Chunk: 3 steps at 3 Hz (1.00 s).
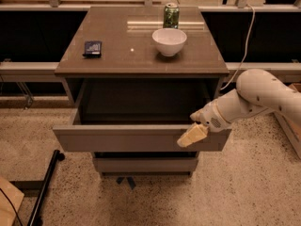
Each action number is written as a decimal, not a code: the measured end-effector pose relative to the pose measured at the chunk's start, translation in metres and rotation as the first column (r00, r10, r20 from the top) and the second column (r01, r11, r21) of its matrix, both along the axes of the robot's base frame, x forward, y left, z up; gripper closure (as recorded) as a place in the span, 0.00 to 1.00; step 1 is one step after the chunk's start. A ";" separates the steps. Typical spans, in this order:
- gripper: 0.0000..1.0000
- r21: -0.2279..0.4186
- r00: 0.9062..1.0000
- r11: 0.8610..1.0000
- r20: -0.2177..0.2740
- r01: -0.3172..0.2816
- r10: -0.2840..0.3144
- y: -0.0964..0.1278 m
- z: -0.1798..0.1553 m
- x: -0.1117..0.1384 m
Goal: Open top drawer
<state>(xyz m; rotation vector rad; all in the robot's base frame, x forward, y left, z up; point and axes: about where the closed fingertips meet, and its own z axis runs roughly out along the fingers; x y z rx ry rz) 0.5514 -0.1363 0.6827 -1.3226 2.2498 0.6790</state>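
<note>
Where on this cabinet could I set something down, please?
Bare: cabinet top along its front edge, and between small dark object and white bowl. Crowded: back right, by the green can. The gripper is at the top drawer front, right end.

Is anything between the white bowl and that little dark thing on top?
Camera view: just a tiny white speck on cabinet top between bowl and dark item. The gripper sits at the top drawer front.
</note>
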 end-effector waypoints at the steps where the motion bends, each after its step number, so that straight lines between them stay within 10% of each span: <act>1: 0.00 0.000 1.000 1.000 -0.003 -0.003 0.003 0.001 -0.001 0.000; 3: 0.00 0.002 0.994 1.000 -0.105 0.006 -0.006 -0.007 -0.013 -0.042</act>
